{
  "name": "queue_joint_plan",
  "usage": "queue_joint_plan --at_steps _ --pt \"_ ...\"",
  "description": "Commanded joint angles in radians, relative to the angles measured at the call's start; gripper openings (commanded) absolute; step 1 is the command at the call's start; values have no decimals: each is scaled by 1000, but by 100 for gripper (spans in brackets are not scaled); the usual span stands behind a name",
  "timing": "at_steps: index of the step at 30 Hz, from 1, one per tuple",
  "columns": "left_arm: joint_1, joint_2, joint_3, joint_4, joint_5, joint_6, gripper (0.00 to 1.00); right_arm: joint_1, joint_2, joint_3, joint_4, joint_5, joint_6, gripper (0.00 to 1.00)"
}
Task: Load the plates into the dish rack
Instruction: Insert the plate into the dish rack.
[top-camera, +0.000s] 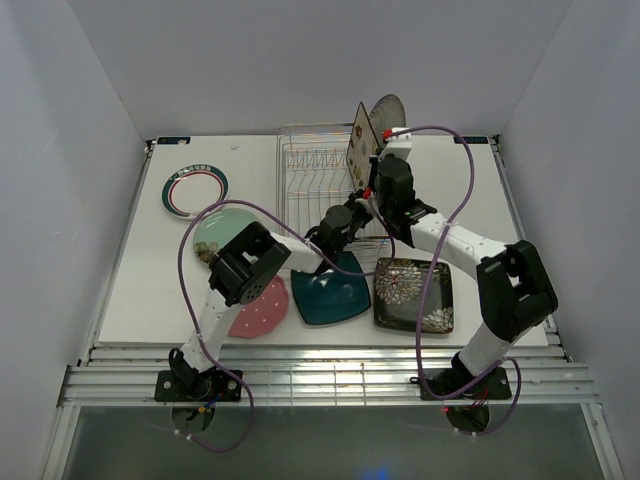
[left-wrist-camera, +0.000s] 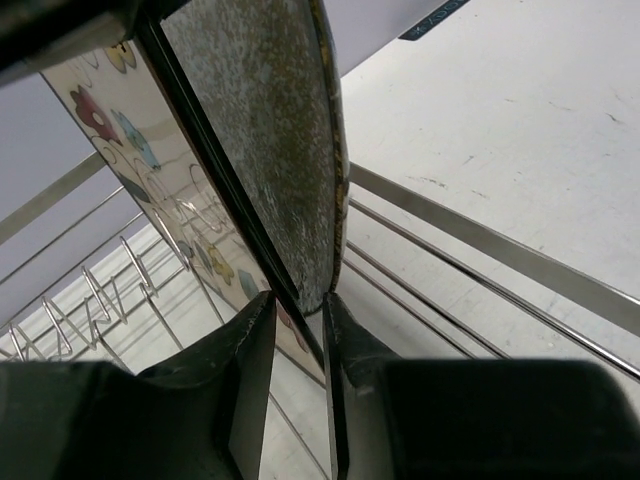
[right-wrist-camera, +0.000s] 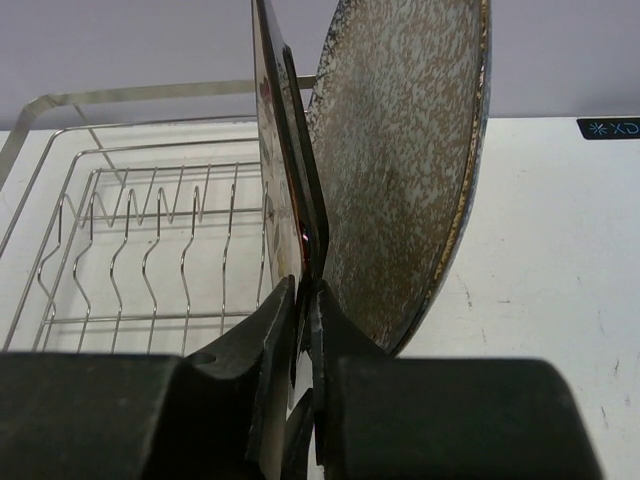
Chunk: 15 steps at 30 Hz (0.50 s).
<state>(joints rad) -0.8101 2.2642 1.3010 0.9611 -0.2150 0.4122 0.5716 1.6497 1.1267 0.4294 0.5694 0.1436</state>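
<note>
The cream floral square plate (top-camera: 360, 142) stands on edge at the right end of the dish rack (top-camera: 315, 170). The speckled grey round plate (top-camera: 388, 108) stands upright just behind it. My right gripper (right-wrist-camera: 303, 285) is shut on the cream plate's (right-wrist-camera: 272, 110) near edge, with the speckled plate (right-wrist-camera: 400, 170) close on its right. My left gripper (left-wrist-camera: 300, 300) straddles the same plate's dark edge from the near side, its jaws apart with a gap showing. The floral face (left-wrist-camera: 110, 110) and the speckled plate (left-wrist-camera: 270, 130) rise above it.
Five plates lie flat on the table: white teal-rimmed round (top-camera: 195, 190) and mint floral round (top-camera: 222, 232) at left, pink scalloped (top-camera: 262, 308), teal square (top-camera: 330, 290) and black floral square (top-camera: 413, 295) along the front. The rack's prongs (right-wrist-camera: 130, 230) stand bare to the left of the held plate.
</note>
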Motion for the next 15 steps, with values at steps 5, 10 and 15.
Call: queue_joint_plan --at_steps 5,10,15 --pt "46 -58 -60 -203 -67 -42 41 73 -126 -33 52 -74 4 16" --pt "46 -98 -81 -205 -70 -42 59 73 -125 -36 51 -69 11 16" --pt "46 -149 -123 -205 -61 -47 67 73 -126 -38 39 -46 31 17"
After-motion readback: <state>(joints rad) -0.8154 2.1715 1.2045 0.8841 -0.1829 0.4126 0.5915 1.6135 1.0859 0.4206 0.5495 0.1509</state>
